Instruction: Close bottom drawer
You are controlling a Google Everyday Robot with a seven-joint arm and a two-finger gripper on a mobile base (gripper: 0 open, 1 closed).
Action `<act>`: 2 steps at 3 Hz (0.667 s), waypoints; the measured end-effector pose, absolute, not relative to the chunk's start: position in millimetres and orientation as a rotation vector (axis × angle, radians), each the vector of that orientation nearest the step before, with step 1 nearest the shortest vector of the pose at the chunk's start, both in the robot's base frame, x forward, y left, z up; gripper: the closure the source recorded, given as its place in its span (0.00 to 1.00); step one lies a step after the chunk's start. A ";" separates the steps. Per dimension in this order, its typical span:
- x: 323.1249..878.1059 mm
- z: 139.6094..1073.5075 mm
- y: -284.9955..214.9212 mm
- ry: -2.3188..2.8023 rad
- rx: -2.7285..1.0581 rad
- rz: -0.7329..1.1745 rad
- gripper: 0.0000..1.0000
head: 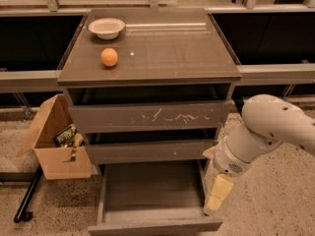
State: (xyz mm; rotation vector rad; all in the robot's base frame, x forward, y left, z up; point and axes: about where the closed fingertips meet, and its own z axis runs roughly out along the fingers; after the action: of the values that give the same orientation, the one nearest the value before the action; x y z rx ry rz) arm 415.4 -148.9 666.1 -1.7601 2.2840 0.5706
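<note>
The bottom drawer (152, 226) of the grey-brown cabinet stands pulled far out, its shallow grey inside bare. Its plain front runs along the bottom of the camera view. My gripper (217, 194) hangs from the white arm at the drawer's right side, its cream fingers pointing down beside the drawer's right wall near the front corner. It holds nothing that I can see.
Above are a scratched drawer front (150, 116) and a mid drawer front (150, 151), both slightly out. On the cabinet top (187, 48) sit an orange (109, 57) and a white bowl (106, 28). A cardboard box (54, 141) stands on the floor at the left.
</note>
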 end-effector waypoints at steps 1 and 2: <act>415.4 603.8 -132.9 2.219 -1.875 0.597 0.00; 411.2 525.5 -119.1 2.182 -1.897 0.636 0.00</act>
State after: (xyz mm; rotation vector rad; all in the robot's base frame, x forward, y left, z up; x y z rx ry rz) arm 411.2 -119.1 525.5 -1.8971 2.1820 0.6357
